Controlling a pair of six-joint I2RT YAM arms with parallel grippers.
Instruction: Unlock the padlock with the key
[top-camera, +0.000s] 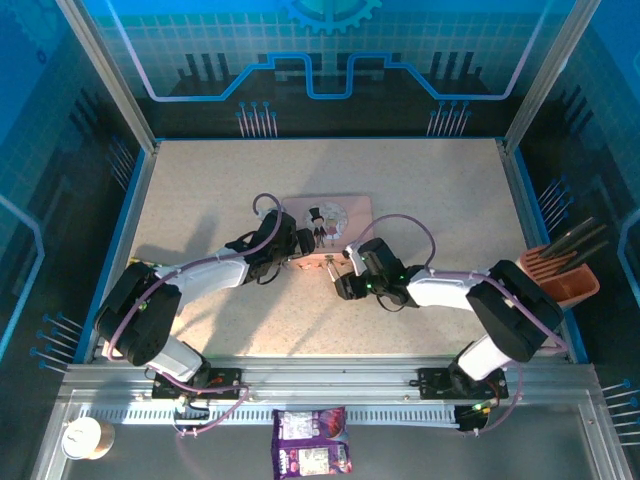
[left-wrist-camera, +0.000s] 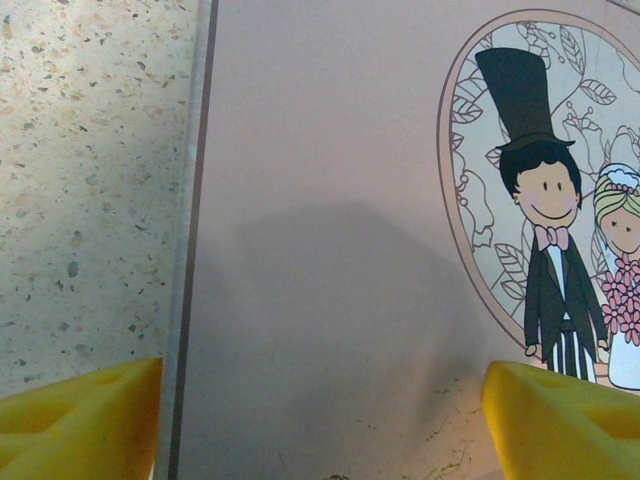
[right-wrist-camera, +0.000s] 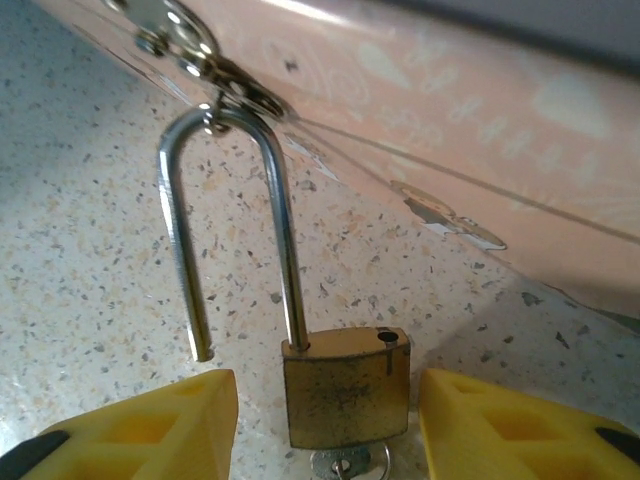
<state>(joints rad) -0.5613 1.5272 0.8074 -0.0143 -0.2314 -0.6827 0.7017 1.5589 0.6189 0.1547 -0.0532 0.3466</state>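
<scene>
Speckled tabletop (right-wrist-camera: 90, 250): padlock (right-wrist-camera: 345, 395) w/ key (right-wrist-camera: 345, 466) sits inside released right gripper (right-wrist-camera: 325, 400), untouched

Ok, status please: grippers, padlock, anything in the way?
Left gripper open over pink tin. Right gripper open, astride padlock. Shackle free at one end, hooked in tin's hasp; key in lock's base. No obstruction seen.

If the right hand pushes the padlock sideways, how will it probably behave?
The padlock would likely pivot rather than slide, because its shackle hooks through the hasp on the pink tin. Its brass body looks rigid, probably heavy for its size.
</scene>
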